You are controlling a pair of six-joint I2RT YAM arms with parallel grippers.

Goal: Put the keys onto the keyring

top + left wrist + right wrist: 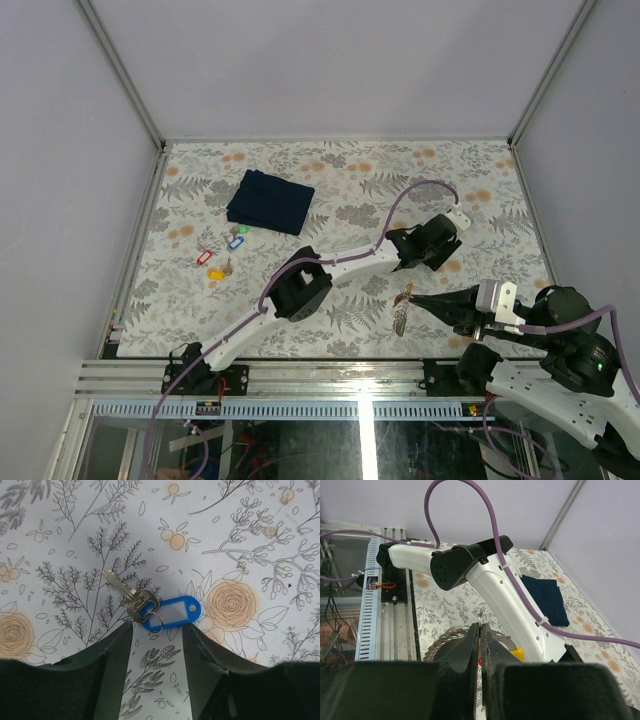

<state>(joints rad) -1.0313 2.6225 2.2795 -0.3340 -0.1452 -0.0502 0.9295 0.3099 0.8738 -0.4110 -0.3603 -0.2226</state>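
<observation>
Before the left gripper [157, 626], only its wrist view shows a key [137, 602].

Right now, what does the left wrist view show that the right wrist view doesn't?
Only left wrist: a blue-tagged key lying flat at the tips of the open left gripper. Only right wrist: the right gripper shut on the keyring, a yellow tag near it, the left arm, the dark blue cloth. Both: the floral table cover.
</observation>
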